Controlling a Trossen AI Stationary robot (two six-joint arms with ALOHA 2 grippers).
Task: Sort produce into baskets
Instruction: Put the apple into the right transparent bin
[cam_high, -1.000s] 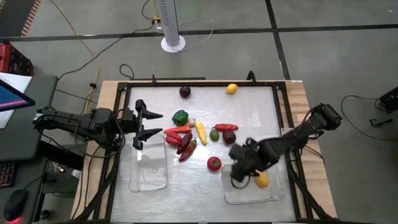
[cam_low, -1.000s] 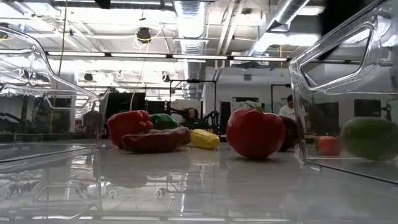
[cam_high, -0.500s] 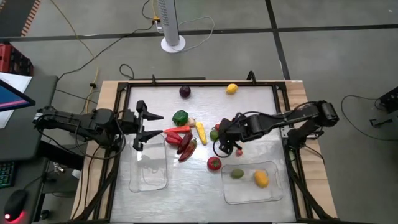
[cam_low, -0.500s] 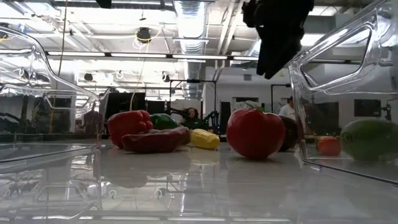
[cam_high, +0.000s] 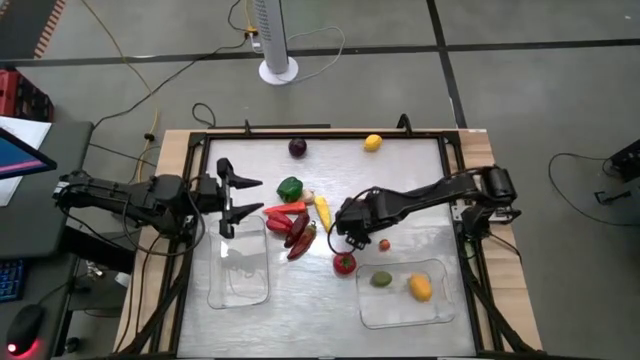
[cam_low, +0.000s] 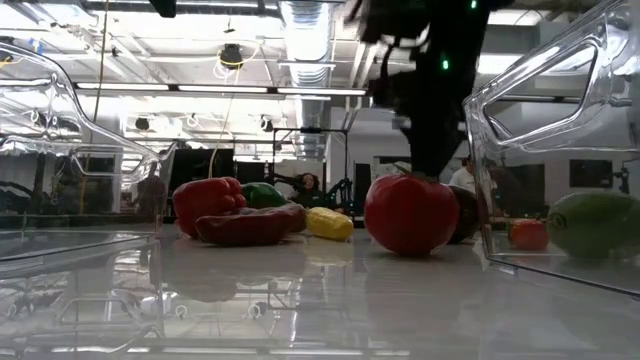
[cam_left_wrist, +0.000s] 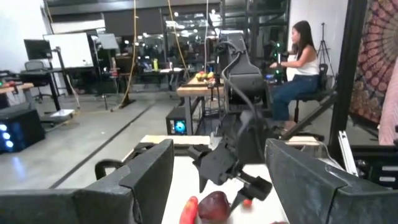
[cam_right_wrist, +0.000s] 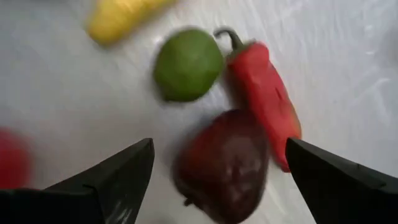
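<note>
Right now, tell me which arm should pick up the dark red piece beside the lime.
Right. The right gripper hangs open directly over the dark red piece beside the lime. The left gripper waits across the pile, by the empty tray.

The left claw (cam_left_wrist: 214, 186) has its two dark fingers (cam_left_wrist: 146, 177) spread wide apart, framing the white tabletop (cam_left_wrist: 186, 186). Between them, farther off, the right arm's claw (cam_left_wrist: 227, 171) hangs open just above a dark-red pepper (cam_left_wrist: 213, 206) with a red piece (cam_left_wrist: 189, 211) beside it. Behind, a seated person (cam_left_wrist: 295, 71) works at a desk.
</note>
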